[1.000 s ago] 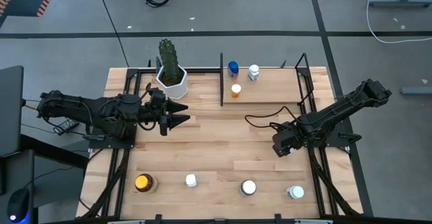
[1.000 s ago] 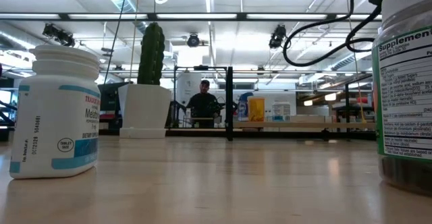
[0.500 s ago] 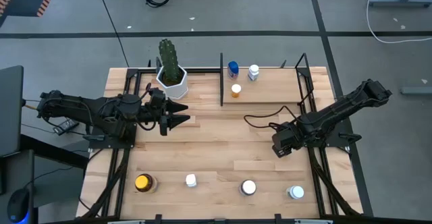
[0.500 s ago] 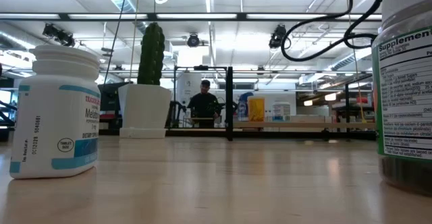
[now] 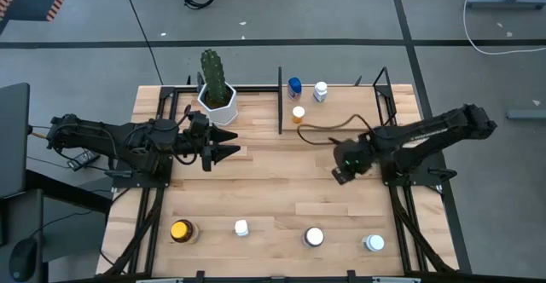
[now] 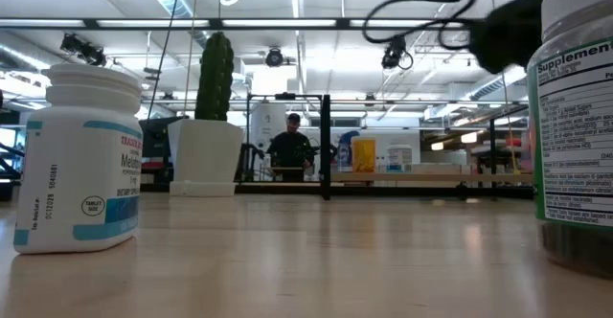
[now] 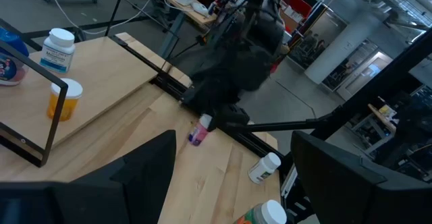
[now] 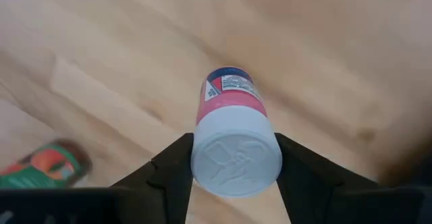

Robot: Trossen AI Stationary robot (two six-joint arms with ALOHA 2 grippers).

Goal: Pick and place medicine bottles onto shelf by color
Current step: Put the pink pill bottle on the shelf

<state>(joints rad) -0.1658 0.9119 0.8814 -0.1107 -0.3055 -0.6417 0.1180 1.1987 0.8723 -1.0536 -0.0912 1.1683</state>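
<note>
My right gripper is clamped on a pink bottle — both fingers press the sides of its white cap, and the bottle hangs off the wood. In the high view that gripper sits right of centre, just below the shelf at the upper middle. On the shelf stand three bottles: a blue one, a white one and an orange one (all near its left post). My left gripper waits at centre left, fingers spread wide and holding nothing, beside the cactus pot. Along the bottom edge stand four more — an amber bottle, a small white bottle, a white-capped bottle and a blue-and-white bottle.
</note>
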